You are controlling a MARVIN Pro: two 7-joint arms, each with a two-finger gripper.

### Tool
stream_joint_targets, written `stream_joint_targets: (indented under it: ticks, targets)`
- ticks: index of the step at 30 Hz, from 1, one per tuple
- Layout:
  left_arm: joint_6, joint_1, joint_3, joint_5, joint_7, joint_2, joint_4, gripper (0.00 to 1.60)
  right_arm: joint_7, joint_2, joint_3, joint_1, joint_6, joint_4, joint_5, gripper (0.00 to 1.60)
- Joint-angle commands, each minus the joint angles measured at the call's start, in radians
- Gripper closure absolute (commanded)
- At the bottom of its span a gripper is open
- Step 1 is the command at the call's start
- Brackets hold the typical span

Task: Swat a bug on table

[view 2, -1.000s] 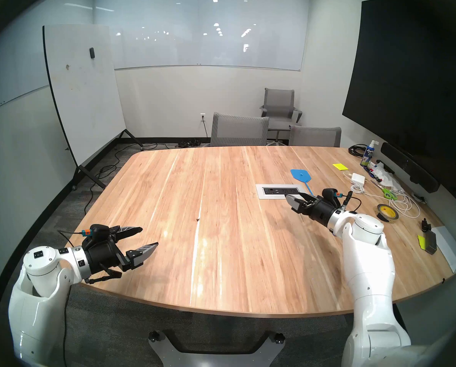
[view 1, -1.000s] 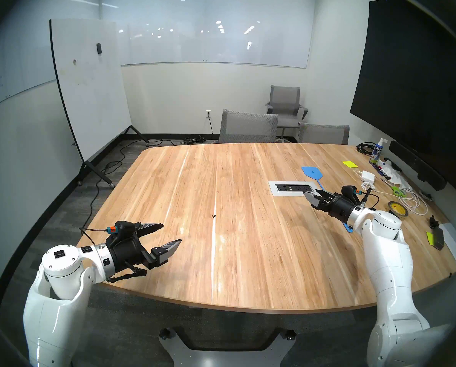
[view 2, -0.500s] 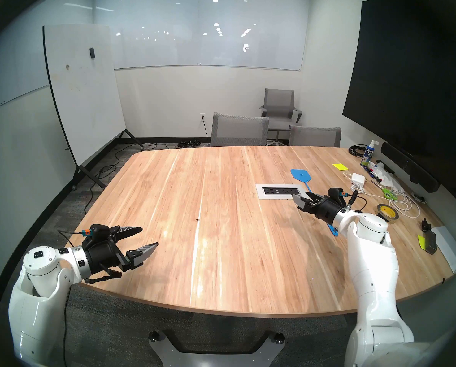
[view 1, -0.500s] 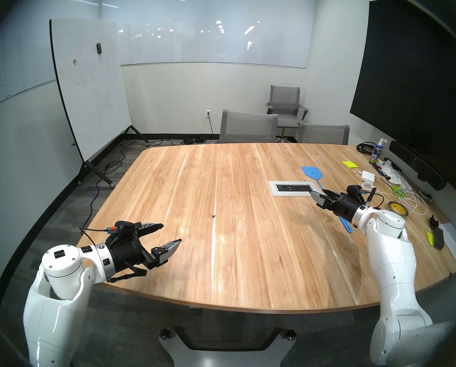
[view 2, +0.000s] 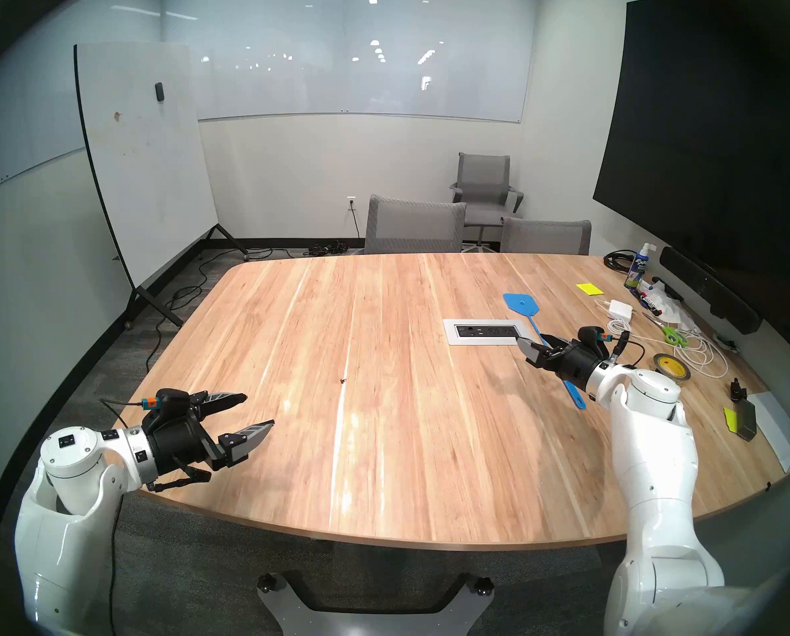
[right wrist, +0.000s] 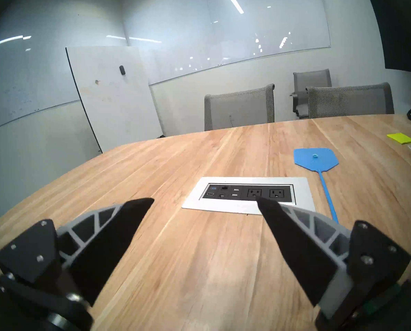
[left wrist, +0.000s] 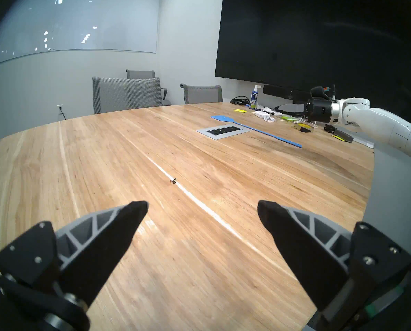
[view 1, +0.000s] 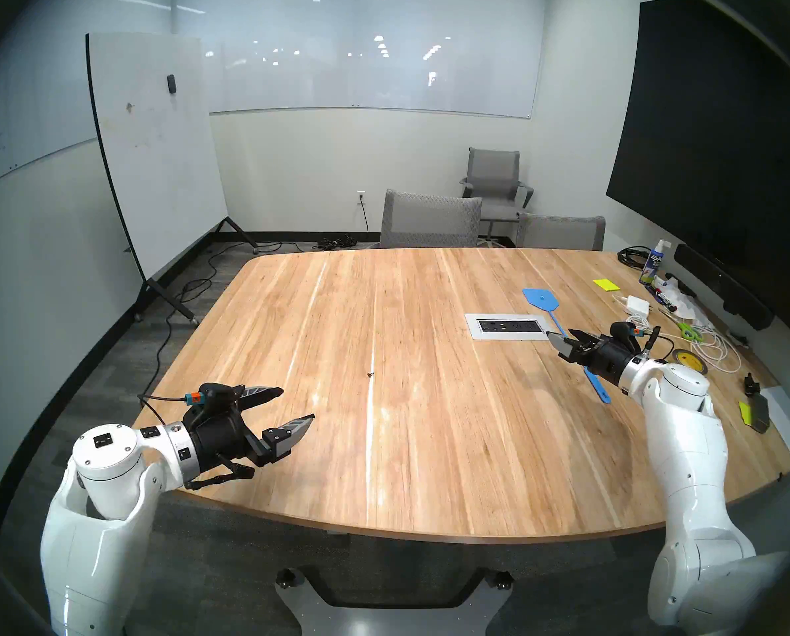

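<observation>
You're on the grab-the-swatter step: right gripper [view 1: 563,337] spread wide over the blue fly swatter [view 1: 567,334] handle, bug [view 1: 371,374] mid-table [view 1: 429,437], so drop and pinch next.

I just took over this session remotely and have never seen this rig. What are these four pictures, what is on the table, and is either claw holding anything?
Two white arms end in black two-finger claws. The two wide pictures come from the head; the others look out from each wrist, past its own fingers. The left gripper and the right gripper are both open and hold nothing. On the wooden table sits the bug, a tiny dark speck near the middle. A blue fly swatter lies flat beside the grey outlet panel; the right gripper is above its handle.
</observation>
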Motion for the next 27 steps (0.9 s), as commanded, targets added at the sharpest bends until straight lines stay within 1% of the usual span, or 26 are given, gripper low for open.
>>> stream_joint_targets:
  ticks: [1, 5, 8, 11, 12, 13, 14, 16, 19, 20, 22, 27]
  targets:
    - [0.001, -0.001, -0.002, 0.0, -0.001, 0.002, -0.014, 0.0, -0.015, 0.036, 0.019, 0.025, -0.012, 0.0, -0.01, 0.0]
    - [0.001, -0.001, -0.002, 0.0, -0.001, 0.002, -0.014, 0.0, -0.034, 0.053, 0.019, 0.025, 0.001, 0.004, -0.033, 0.0]
    - [0.001, -0.001, -0.002, 0.0, -0.002, 0.002, -0.014, 0.0, -0.071, 0.062, 0.012, 0.023, 0.024, -0.004, -0.068, 0.0]
    - [0.001, -0.001, -0.002, 0.001, -0.002, 0.002, -0.014, 0.0, -0.097, 0.068, 0.002, 0.023, 0.031, -0.008, -0.103, 0.0]
    - [0.001, -0.001, -0.002, 0.001, -0.002, 0.002, -0.014, 0.0, -0.109, 0.069, -0.003, 0.022, 0.035, -0.012, -0.12, 0.0]
    - [0.001, -0.001, -0.002, 0.001, -0.002, 0.002, -0.014, 0.0, -0.109, 0.069, -0.003, 0.022, 0.035, -0.012, -0.12, 0.0]
    - [0.001, -0.001, -0.002, 0.001, -0.002, 0.002, -0.014, 0.0, -0.125, 0.068, -0.008, 0.021, 0.056, -0.018, -0.137, 0.0]
    - [0.001, -0.001, -0.002, 0.001, -0.002, 0.001, -0.014, 0.0, -0.137, 0.069, -0.019, 0.022, 0.068, -0.023, -0.158, 0.0]
    - [0.001, -0.001, -0.002, 0.001, -0.002, 0.001, -0.014, 0.0, -0.154, 0.065, -0.027, 0.021, 0.067, -0.028, -0.176, 0.0]
    - [0.001, -0.001, -0.002, 0.001, -0.002, 0.001, -0.014, 0.0, -0.169, 0.06, -0.032, 0.026, 0.086, -0.031, -0.188, 0.0]
    - [0.001, -0.001, -0.002, 0.001, -0.002, 0.001, -0.014, 0.0, -0.173, 0.059, -0.035, 0.028, 0.083, -0.031, -0.195, 0.0]
    - [0.001, -0.002, -0.002, 0.002, -0.003, 0.001, -0.013, 0.0, -0.209, 0.055, -0.049, 0.063, 0.103, -0.008, -0.222, 0.0]
